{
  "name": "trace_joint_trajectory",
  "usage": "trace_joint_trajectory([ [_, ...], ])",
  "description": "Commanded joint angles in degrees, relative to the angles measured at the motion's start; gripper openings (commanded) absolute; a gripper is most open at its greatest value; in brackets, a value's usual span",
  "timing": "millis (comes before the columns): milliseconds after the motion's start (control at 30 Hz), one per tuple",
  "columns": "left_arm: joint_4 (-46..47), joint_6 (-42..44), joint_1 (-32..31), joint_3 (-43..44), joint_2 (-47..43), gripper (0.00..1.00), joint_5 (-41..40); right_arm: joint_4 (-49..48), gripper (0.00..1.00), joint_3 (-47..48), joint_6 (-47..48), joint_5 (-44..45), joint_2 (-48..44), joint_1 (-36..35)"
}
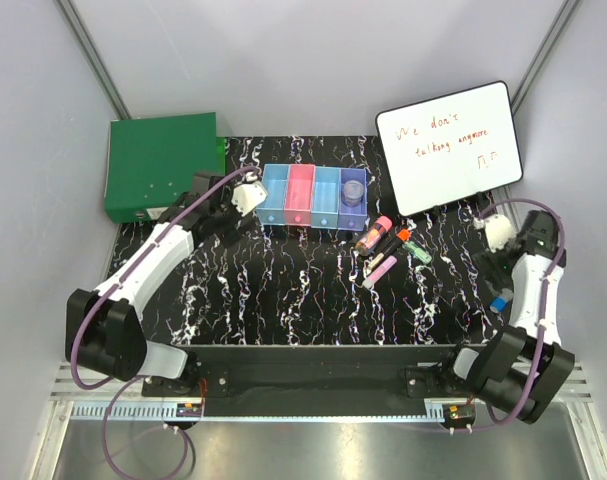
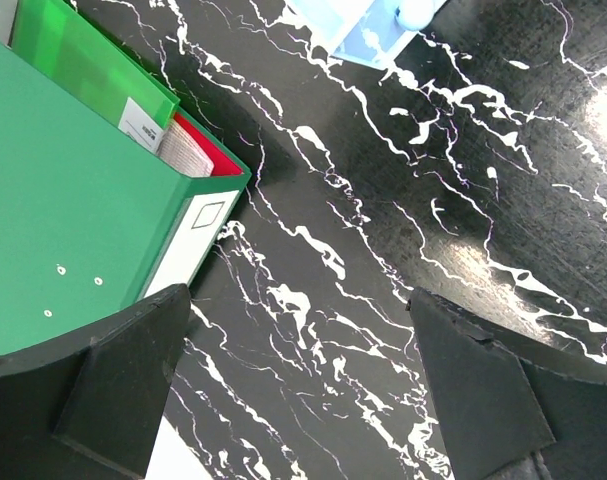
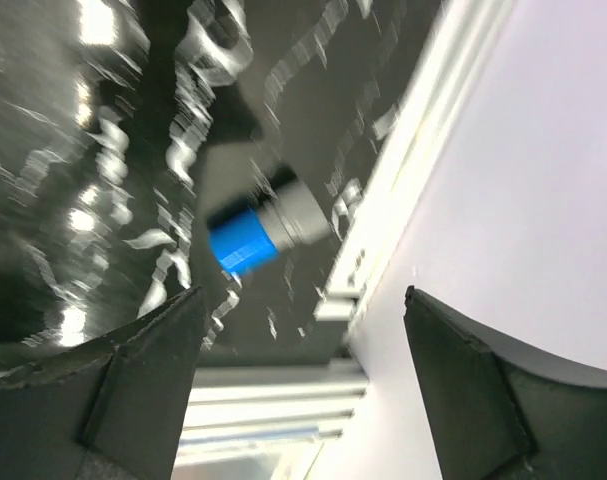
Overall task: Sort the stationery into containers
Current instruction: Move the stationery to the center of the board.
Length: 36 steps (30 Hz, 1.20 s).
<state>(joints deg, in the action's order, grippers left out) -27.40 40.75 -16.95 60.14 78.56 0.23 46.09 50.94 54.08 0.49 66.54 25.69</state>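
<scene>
Four bins (image 1: 313, 198): one joined row at the back middle of the table (image 1: 283, 300), running left to right light blue, pink, light blue, purple.
Disc (image 1: 353, 187): round, grey-purple. We see it inside the purple bin at the right end of the row.
Loose cluster: we count at least four pieces on the table just in front and right of the purple bin. They are the pink-capped dark tube (image 1: 373, 233), orange marker (image 1: 404, 238), green stick (image 1: 421, 253) and pink marker (image 1: 380, 268). They lie close together; we can't tell which ones touch.
Blue piece (image 1: 500, 300): well apart from the cluster, on the table beside the right arm. The right wrist view shows it blurred, a blue body with a grey end, near the table's edge rail.
Left gripper (image 1: 248, 193): just left of the leftmost bin, between it and the green box (image 1: 163, 165). Its jaws are spread wide with nothing held; the wrist view shows only bare table between the fingers.
Right gripper (image 1: 498, 235): at the right side, in front of the white board (image 1: 448, 147). Its jaws stand wide apart with nothing in them. The blue piece lies beyond the fingertips, not between them.
White board: back right, red handwriting on it.
</scene>
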Motion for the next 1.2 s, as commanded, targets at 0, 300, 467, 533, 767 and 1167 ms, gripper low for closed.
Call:
trace_joint_trajectory([
  [0,-0.54,0.64,-0.28,4.90,-0.08,0.99,-0.14,1.29,0.85,-0.14,6.91,0.72,1.12,9.17],
  [300,-1.78,1.61,-0.28,6.48,0.27,0.99,-1.99,3.21,0.83,-4.88,14.10,-0.40,4.38,17.02],
  [467,-2.05,1.26,-0.45,6.92,0.71,0.99,-1.99,1.55,0.82,-5.24,16.49,0.38,10.16,17.02],
  [533,-2.13,1.17,-0.54,6.75,0.71,0.99,-2.07,1.29,0.81,-4.19,16.14,0.56,12.72,17.02],
  [767,-2.13,1.70,-0.45,4.90,-0.43,0.99,-2.87,-0.03,0.77,2.93,15.17,-0.32,23.27,17.02],
  [1167,-2.05,0.38,-0.54,6.13,1.85,0.99,-2.69,-0.21,0.75,3.99,18.51,-5.59,24.43,10.70],
])
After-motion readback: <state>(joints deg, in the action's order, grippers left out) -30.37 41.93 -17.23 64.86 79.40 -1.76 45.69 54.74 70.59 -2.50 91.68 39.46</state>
